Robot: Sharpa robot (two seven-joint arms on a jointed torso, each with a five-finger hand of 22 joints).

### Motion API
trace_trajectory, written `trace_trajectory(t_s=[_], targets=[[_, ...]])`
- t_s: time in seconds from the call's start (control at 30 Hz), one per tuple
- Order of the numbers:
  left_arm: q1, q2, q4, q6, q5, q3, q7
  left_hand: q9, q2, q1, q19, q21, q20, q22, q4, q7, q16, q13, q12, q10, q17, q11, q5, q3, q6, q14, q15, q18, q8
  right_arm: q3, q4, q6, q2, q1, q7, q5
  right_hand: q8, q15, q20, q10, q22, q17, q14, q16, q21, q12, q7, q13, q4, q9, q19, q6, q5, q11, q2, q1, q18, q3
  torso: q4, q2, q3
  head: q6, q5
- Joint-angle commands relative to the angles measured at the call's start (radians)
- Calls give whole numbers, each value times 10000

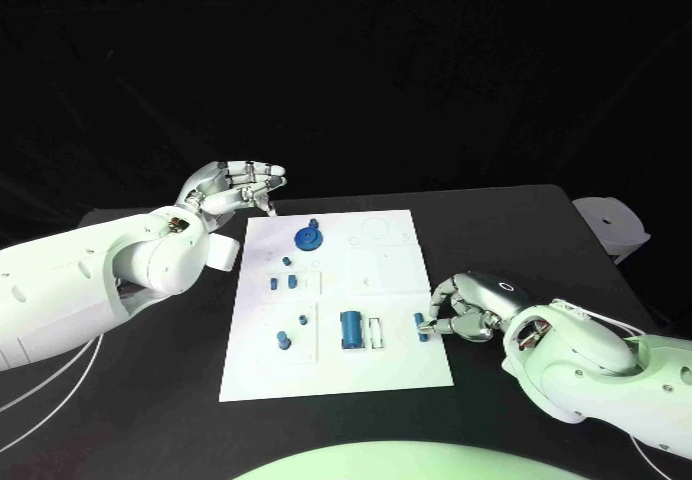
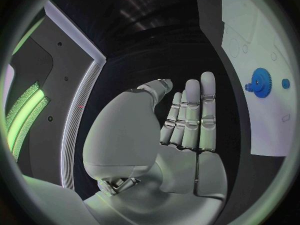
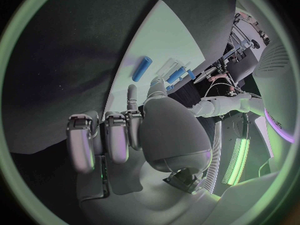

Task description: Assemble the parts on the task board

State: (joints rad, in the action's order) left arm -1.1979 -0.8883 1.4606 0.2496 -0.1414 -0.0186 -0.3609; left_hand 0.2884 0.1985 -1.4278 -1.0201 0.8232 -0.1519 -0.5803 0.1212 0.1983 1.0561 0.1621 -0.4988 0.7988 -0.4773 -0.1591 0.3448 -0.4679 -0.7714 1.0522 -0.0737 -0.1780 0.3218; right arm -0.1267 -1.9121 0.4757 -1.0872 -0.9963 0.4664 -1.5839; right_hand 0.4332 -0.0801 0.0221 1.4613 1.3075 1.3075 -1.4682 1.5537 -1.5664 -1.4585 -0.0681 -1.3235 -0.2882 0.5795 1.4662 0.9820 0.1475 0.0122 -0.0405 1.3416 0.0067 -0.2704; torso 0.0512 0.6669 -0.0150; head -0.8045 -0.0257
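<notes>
Nearest the camera, at the lower right of the head view, the right hand [image 1: 464, 308] hovers over the right edge of the task board [image 1: 389, 370]. Its fingers are curled inward above a small blue peg [image 1: 421, 327] that lies flat at that edge; the peg is neither pinched nor touched.

At the lower centre of the board, a blue cylinder [image 1: 351, 329] lies flat, just beside a pale rectangular slot [image 1: 376, 333]. Several small blue parts [image 1: 289, 283] stand left of the board's centre. A blue gear [image 1: 307, 238] sits at the upper left of the board.

The left hand [image 1: 240, 184] hovers at the upper left of the frame, beyond the board's top-left corner. In the left wrist view its fingers [image 2: 194, 116] lie straight and close together, with nothing held.

Hazards, as a judgement:
- Peg tilt. If the peg is loosely held, any sideways pull may tip it or drop it off the board edge onto the black table [image 1: 534, 230].
- Board shift. The board is not visibly clamped; pressure from the right hand at the edge may slide it and misalign every socket.
- Cylinder roll. A brushing finger could set the cylinder rolling away from its slot.
</notes>
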Motion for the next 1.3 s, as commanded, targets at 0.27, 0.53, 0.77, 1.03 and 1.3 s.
trace_trajectory(t_s=[0.27,0.53,0.77,1.03,1.3], targets=[[-6,-4,31,-159,-24,4,-63,-1,-66,44,66,52,-11,-8,-34,295,48,6,-25,-82,9,-4,18,-50,46,-67,22,-64,35,-8,357,-214,436,210,358,-400,-99,72,109,401,2633,2155,-930,-15,-44,438,27,-1483,2,-36,1046,121,156,-29,-346,261,-67,-2,-31,16,11,-38,48],[-6,-19,47,-156,-24,4,-63,-1,-66,44,66,52,-11,-8,-34,295,48,6,-25,-82,9,-4,18,-50,46,-67,22,-64,35,-8,574,-461,643,276,419,-576,-208,23,81,412,2633,2176,-934,-7,-44,433,90,-1494,84,-87,1046,230,276,29,-429,807,-67,144,-7,4,8,-84,119],[-6,-31,55,-155,-24,4,-66,-2,-70,62,71,56,-14,-11,-32,297,55,5,-41,-92,13,-6,17,-57,53,-70,19,-63,47,-9,705,-702,782,310,489,-839,-370,-24,35,409,2633,2187,-936,-4,-44,445,144,-1501,184,-163,1046,312,-143,80,-515,1650,-67,556,-2,1,6,-88,140],[-6,-42,59,-151,-24,4,-62,-2,-70,62,71,56,-14,-11,-32,297,55,5,-41,-92,13,-6,17,-57,53,-70,19,-63,47,-11,702,-1070,888,336,578,-1285,-603,-70,-20,382,2633,2205,-938,0,-44,487,195,-1499,455,-301,1046,451,263,132,-331,2869,-67,1375,-4,-3,10,-105,135],[-6,-52,64,-143,-24,4,-60,-3,-70,72,77,60,-16,-15,-35,298,62,3,-54,-102,17,-7,17,-65,60,-73,18,-64,57,-10,429,-899,832,338,677,-1598,-617,-68,-24,405,2633,2259,-949,20,-44,516,169,-1495,89,-159,1046,406,1348,112,257,3051,-67,2760,-1,-8,11,-103,140]])
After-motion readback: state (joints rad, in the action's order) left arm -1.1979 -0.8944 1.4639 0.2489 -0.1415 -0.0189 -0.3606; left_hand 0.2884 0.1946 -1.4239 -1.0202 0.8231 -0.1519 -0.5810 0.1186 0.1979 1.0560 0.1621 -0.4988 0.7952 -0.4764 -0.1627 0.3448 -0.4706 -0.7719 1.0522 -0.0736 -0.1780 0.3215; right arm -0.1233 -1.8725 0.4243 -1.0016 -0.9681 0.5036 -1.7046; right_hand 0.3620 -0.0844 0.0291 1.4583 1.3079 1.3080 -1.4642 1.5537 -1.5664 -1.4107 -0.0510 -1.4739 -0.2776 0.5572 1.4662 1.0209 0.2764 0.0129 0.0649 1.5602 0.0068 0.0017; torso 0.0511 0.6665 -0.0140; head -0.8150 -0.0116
